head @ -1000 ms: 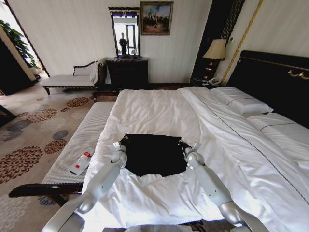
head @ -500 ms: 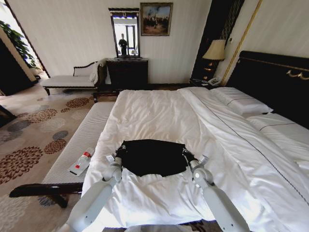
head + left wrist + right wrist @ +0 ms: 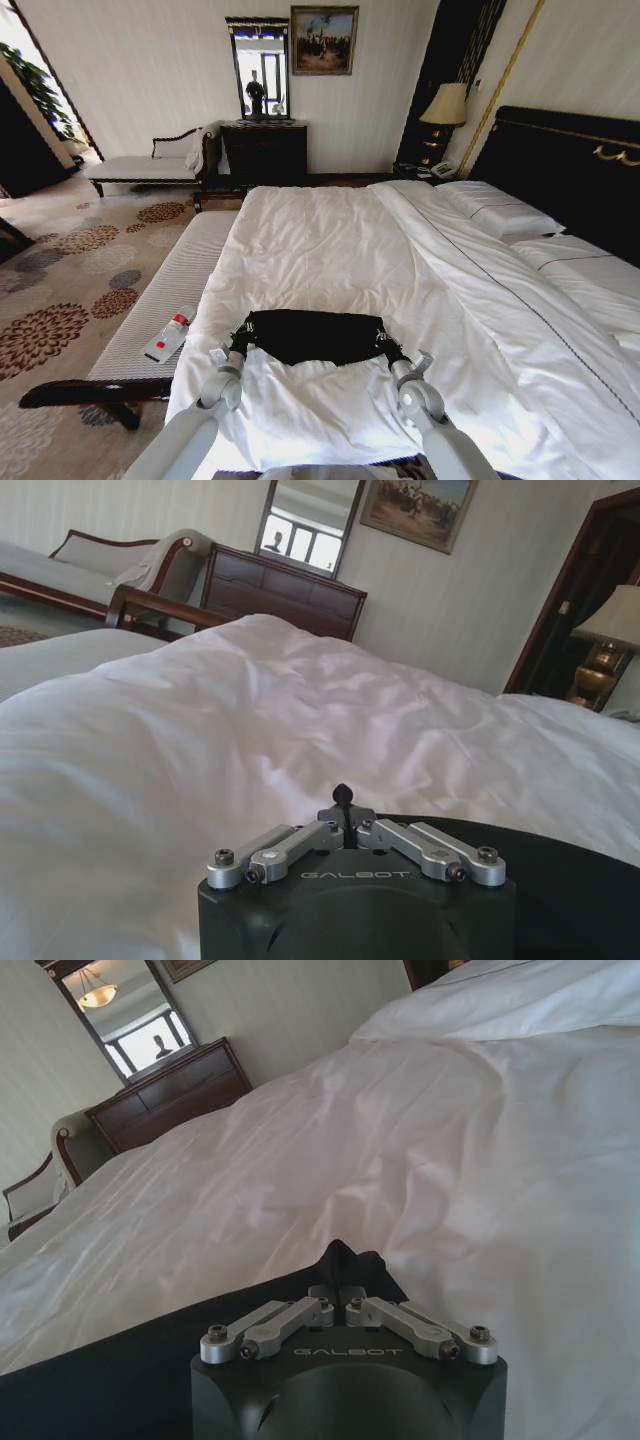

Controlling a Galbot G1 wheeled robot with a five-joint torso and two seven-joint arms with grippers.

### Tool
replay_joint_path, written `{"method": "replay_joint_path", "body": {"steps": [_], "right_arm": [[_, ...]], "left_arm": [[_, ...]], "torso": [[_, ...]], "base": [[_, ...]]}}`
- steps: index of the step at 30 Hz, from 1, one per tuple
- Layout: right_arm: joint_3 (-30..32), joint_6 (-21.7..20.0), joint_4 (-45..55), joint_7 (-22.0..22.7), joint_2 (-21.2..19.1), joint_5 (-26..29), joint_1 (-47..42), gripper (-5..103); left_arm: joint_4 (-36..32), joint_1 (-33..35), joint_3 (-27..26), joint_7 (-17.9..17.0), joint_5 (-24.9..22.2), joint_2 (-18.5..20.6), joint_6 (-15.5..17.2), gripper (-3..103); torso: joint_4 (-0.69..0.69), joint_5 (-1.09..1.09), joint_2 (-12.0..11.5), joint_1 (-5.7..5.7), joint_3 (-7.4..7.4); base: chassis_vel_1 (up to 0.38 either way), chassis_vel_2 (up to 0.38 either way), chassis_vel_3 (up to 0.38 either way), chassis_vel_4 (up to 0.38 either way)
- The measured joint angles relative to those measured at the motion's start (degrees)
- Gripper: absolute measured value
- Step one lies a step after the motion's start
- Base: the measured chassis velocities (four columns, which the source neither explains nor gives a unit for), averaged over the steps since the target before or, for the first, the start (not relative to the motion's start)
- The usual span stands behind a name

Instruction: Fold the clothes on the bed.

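Drawing nearer across the last second, with the black T-shirt (image 3: pixel 312 336) narrowing from a broad dark patch into a thin band and both arms pulling back toward the near edge of the bed (image 3: pixel 330 240).

Head view: lying as a flat band on the white duvet near the foot of the bed, stretched left to right. Pinching its left end with the left gripper (image 3: pixel 240 340), its right end with the right gripper (image 3: pixel 385 345). Folding the far part toward the near hem, by the look of it; next, probably calling for laying the held edge down evenly and letting go together, without dragging the duvet.

Left wrist view: left gripper (image 3: pixel 343 798) closing to a point, jaws drawn together on dark cloth.

Right wrist view: right gripper (image 3: pixel 340 1265) likewise clamping a raised peak of the shirt, jaws nearly meeting.
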Motion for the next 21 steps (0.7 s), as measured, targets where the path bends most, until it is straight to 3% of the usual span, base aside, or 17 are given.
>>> {"method": "replay_joint_path", "body": {"steps": [11, 21], "right_arm": [[1.73, 0.1, 2.37, -0.36, -0.5, 0.62, -1.78, 1], [1.69, 0.11, 3.25, -0.87, 0.32, -1.33, -3.86, 1]], "left_arm": [[-1.49, 0.67, -0.6, 0.21, -0.6, 3.02, -0.08, 1], [-2.24, 2.3, -0.58, 0.31, 0.27, 3.5, -0.12, 1]], "torso": [[0.0, 0.0, 0.0, 0.0, 0.0], [0.01, 0.0, 0.0, -0.01, 0.0]], "base": [[0.0, 0.0, 0.0, 0.0], [0.0, 0.0, 0.0, 0.0]]}}
